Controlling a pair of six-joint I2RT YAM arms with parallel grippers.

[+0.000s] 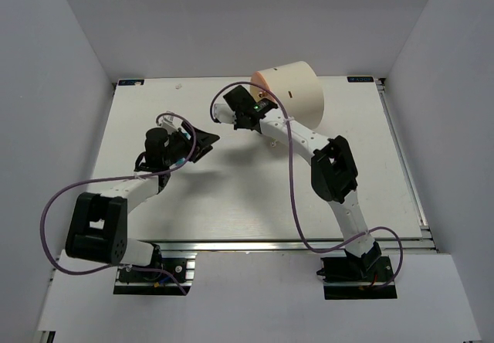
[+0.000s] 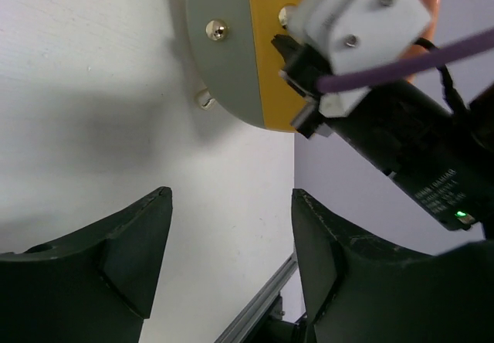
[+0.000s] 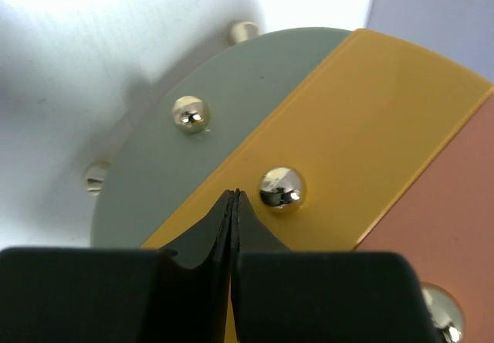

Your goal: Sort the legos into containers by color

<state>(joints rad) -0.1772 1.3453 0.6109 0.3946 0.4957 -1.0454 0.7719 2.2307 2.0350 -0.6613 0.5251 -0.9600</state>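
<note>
1. Clearly on its side, the drum lies at the far edge of the desk.
2. Right tool: clenched empty, tips at its striped end (brass knobs).
3. Left tool: released, hovering nearby.

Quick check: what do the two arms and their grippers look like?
The left arm and right arm share white links, black joint housings and looping purple cables. The left gripper and right gripper have dark wedge-shaped fingers. A small green light glows on the right arm's wrist.
</note>
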